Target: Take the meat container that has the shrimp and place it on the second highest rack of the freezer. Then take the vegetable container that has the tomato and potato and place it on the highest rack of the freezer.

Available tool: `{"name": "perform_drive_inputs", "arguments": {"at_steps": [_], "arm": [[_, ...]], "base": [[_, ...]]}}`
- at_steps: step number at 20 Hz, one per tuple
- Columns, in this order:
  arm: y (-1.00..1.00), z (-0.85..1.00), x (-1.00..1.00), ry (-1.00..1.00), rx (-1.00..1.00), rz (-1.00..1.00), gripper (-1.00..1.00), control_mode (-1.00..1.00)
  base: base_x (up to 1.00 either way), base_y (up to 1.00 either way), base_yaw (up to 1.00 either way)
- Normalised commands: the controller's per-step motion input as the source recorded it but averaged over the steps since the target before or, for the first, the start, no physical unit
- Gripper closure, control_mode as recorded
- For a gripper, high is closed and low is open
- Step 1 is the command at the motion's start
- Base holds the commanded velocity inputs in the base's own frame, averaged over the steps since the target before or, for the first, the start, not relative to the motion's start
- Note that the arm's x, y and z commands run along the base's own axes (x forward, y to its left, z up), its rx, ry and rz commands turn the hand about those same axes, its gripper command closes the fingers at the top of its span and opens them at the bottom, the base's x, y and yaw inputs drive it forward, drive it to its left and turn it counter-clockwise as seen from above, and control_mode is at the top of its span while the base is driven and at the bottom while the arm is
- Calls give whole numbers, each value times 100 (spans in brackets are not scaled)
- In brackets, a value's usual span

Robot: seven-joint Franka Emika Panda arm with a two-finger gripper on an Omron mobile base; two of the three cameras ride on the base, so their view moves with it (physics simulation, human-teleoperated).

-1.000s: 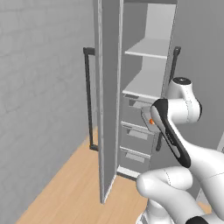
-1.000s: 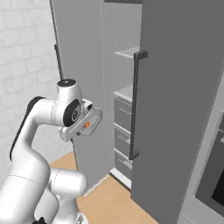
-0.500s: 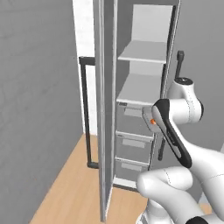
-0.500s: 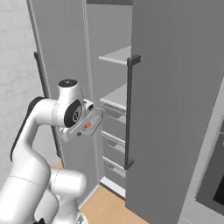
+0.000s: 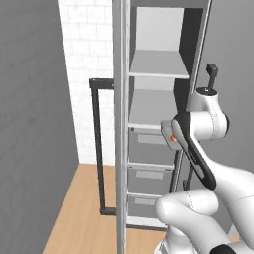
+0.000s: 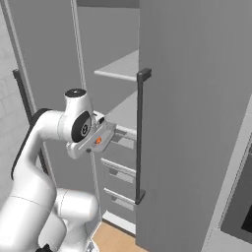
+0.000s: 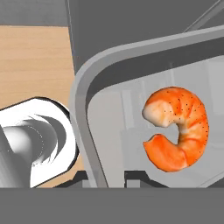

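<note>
Just above the fingertips, clamped in the gripper (image 7: 107,178) by its rim: tray (image 7: 83,109) with shrimp (image 7: 177,129), before open freezer (image 5: 158,111).

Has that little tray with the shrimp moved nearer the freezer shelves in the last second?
Yes. The meat container, held in the gripper, now sits closer to the freezer shelves because the base drove forward.

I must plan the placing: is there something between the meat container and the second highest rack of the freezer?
Nothing visible. The claw holds the meat container before the open freezer, and the second highest rack looks bare.
</note>
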Motion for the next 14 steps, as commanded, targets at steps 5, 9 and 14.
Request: {"name": "perform_drive_inputs", "arguments": {"at_steps": [5, 9, 14], "arm": [[0, 0, 0, 0, 0, 0, 100, 100], [0, 0, 0, 0, 0, 0, 100, 100], [0, 0, 0, 0, 0, 0, 100, 100]], "base": [[27, -11, -6], [52, 4, -12], [43, 31, -14]]}}
